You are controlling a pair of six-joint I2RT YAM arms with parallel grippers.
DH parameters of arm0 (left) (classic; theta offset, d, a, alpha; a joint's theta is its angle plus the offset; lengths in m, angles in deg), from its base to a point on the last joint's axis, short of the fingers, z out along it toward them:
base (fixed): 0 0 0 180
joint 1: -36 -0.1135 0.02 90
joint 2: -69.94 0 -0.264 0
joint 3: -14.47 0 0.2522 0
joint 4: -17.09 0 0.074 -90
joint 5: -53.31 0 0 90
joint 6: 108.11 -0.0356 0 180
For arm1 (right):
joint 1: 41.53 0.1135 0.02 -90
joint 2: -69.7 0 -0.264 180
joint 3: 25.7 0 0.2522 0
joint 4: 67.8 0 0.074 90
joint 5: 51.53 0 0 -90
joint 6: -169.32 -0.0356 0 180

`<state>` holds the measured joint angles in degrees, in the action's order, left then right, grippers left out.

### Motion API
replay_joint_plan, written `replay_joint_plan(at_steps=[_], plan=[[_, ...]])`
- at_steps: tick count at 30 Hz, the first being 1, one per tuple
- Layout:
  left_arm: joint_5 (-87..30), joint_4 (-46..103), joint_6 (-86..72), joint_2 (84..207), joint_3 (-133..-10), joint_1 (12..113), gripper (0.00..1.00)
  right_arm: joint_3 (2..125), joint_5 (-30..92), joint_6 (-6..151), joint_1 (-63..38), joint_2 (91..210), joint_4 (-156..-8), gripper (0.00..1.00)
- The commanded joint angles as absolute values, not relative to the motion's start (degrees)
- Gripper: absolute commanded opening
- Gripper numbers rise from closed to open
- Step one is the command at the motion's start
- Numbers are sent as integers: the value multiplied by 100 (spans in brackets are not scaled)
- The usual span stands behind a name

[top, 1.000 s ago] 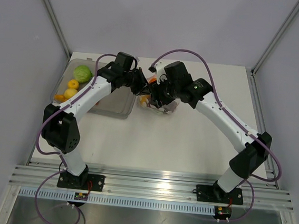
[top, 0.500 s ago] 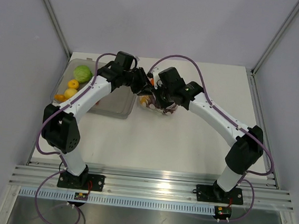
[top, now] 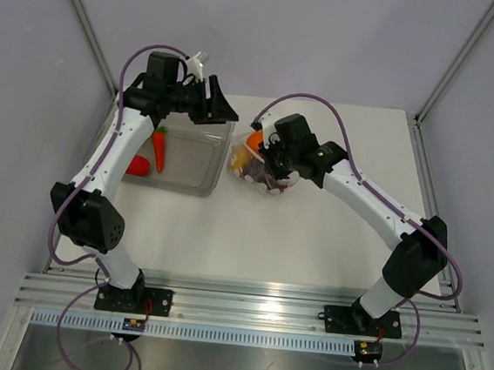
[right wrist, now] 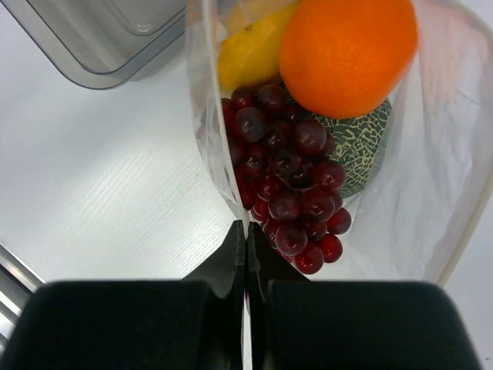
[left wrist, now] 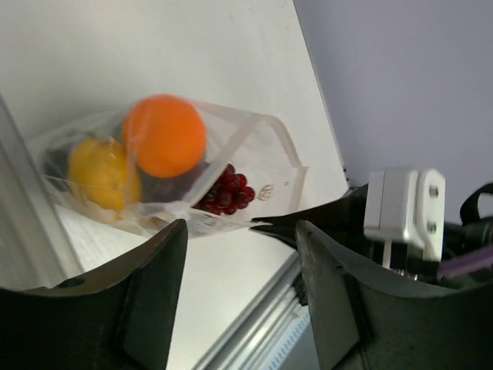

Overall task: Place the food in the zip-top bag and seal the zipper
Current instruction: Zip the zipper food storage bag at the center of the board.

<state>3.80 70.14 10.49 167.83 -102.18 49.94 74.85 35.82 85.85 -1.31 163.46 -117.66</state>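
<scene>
The zip-top bag (top: 264, 167) lies on the table right of the tray, holding an orange (right wrist: 347, 50), a yellow fruit (right wrist: 250, 55), dark red grapes (right wrist: 289, 185) and a green netted piece (right wrist: 363, 158). My right gripper (right wrist: 246, 225) is shut on the bag's edge, pinching the clear film beside the grapes; from above the right gripper (top: 264, 157) sits on the bag. My left gripper (top: 218, 108) hangs open over the tray's back right corner, apart from the bag (left wrist: 177, 173), nothing between its fingers (left wrist: 146, 293). I cannot tell whether the zipper is pressed together.
The grey translucent tray (top: 197, 180) stands left of the bag with a carrot (top: 159, 148) and a red piece (top: 137, 166) inside. The left arm covers the tray's left side. The tray corner (right wrist: 100, 46) lies close to the bag. Walls close in the table's back and sides.
The left gripper opened, let go at the bag and swung up and back-left over the tray. The right gripper closed on the bag's edge. Carrot and red piece came into view.
</scene>
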Motion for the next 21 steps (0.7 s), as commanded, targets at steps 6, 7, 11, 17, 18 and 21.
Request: replay_joint_plan(at_steps=[6, 7, 11, 17, 18, 21], plan=[[893, 5199, -545, 15573, -8008, 4313, 55, 7446, 2969, 8882, -418, 15971, -11522, 0], [892, 4969, -545, 15537, -7788, 4278, 55, 7455, 2899, 8908, -461, 15962, -11548, 0], [1208, 3581, -903, 15117, -6350, 4259, 55, 7560, 2731, 8987, -576, 16041, -11724, 0], [551, 1802, -2535, 14263, -4974, 4689, 67, 7569, 2494, 8996, -638, 16049, -11742, 0], [506, 1872, -2749, 14254, -5017, 4769, 73, 7569, 2476, 8996, -646, 16076, -11751, 0], [497, 1794, -3330, 14428, -5157, 4910, 75, 7639, 2389, 8987, -638, 16137, -11786, 0]])
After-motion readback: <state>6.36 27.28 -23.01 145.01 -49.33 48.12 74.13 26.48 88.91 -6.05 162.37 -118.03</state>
